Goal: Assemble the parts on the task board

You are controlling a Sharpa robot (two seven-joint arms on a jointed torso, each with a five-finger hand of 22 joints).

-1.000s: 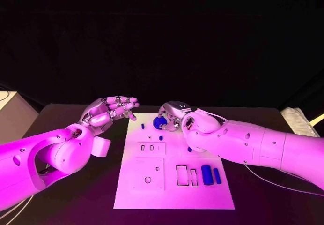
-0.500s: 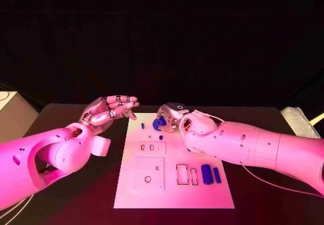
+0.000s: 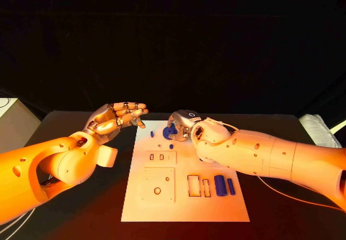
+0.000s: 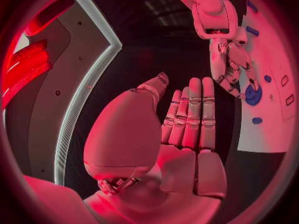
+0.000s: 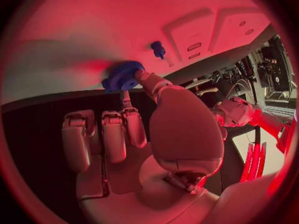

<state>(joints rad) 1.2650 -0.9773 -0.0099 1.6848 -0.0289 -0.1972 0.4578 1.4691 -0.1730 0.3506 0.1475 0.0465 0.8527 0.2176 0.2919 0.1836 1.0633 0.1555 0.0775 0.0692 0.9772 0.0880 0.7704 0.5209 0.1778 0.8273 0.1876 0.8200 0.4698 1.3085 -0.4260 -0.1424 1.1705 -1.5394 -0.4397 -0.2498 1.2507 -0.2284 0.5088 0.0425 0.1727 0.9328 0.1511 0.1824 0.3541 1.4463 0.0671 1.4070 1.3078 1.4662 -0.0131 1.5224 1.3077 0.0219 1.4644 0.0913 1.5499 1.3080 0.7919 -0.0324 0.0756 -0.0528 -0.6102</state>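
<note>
Progress over the last second was slight: your right hand (image 3: 189, 125) stayed pinched on the round blue toothed gear (image 3: 170, 132) at the far end of the flat white task board (image 3: 185, 210), and the gear sank only a touch toward the board's surface, drifting a little toward the small blue peg (image 3: 152, 134) just beside it. In the right wrist view you could see the gear (image 5: 122, 76) caught between the thumb and a fingertip, with its rim at or very close to the board (image 5: 112, 30); whether it actually touched could not be told. The other fingers hung curled loosely below it.

Your left hand (image 3: 117, 117) held nothing. It hovered off the board's far left corner, above the black counter (image 3: 86, 210), palm facing you with its fingers slightly apart and gently bent, and it kept that pose through the whole second.

Nearer you on the board, the short blue stud (image 3: 171, 146), the two blue cylinders (image 3: 224, 186) and the rectangular cut-outs (image 3: 198, 186) lay where they had been.

You were probably midway through seating the gear, so the slow descent suggests careful alignment rather than a stall. Most of the assembly looked undone, and a tilted gear could jam if you pressed before it sat level.
</note>
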